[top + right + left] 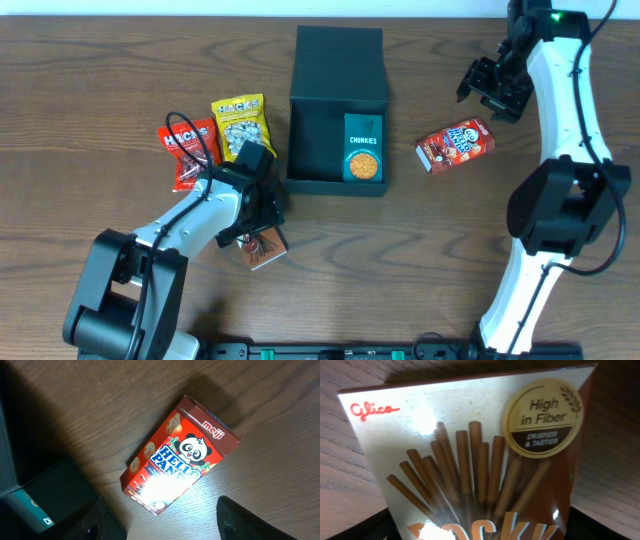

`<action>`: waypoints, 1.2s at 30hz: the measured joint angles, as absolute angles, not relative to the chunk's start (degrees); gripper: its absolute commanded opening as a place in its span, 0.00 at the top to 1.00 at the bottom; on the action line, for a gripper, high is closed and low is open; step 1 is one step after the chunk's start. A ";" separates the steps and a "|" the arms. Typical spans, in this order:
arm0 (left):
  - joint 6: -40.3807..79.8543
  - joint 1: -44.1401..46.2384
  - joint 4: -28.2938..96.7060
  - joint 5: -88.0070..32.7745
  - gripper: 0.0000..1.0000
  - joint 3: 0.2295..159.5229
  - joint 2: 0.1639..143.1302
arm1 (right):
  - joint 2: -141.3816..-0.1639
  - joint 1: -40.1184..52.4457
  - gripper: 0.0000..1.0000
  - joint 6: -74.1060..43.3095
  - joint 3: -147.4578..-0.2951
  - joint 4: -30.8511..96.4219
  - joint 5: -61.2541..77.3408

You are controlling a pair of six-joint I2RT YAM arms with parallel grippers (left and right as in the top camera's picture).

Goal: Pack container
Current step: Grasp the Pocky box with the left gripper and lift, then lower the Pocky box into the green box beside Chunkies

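The container (337, 110), a dark teal box, stands open at mid-table with its flap lid (340, 50) lying back. A teal Chunkies carton (363, 147) sits inside at the front right. My left gripper (262, 225) is down over a Pocky box (265, 248) lying flat on the table. In the left wrist view that Pocky box (470, 460) fills the frame, and the open gripper (480, 532) has a dark finger close by each long edge. My right gripper (490, 85) hangs open above a red Hello Panda box (455, 145), which lies ahead of the gripper (170, 527).
A red Hacks packet (185, 150) and a yellow Hacks packet (238, 125) lie left of the container. The container's corner (55, 490) shows at the left in the right wrist view. The right arm's base (550, 215) stands at the front edge, right of centre.
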State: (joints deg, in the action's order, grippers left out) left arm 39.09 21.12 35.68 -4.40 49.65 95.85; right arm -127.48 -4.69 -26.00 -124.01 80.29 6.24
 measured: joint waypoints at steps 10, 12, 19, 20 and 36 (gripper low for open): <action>38.94 21.12 35.62 -4.49 0.23 49.69 95.85 | -127.48 -4.69 0.28 -26.00 -124.01 80.29 6.24; 38.92 21.12 36.03 -4.49 0.23 50.15 95.85 | -127.48 -4.69 0.27 -26.00 -124.01 80.27 6.22; 35.18 21.12 44.40 -4.05 0.28 60.95 96.16 | -127.48 -4.69 0.26 -26.00 -124.01 80.31 6.26; 33.80 21.12 46.19 -3.66 0.28 64.42 96.23 | -127.48 -4.69 0.26 -26.00 -124.01 80.25 6.24; 17.78 22.06 45.93 -2.79 0.38 85.27 99.50 | -127.48 -4.69 0.23 -26.00 -124.01 79.64 6.24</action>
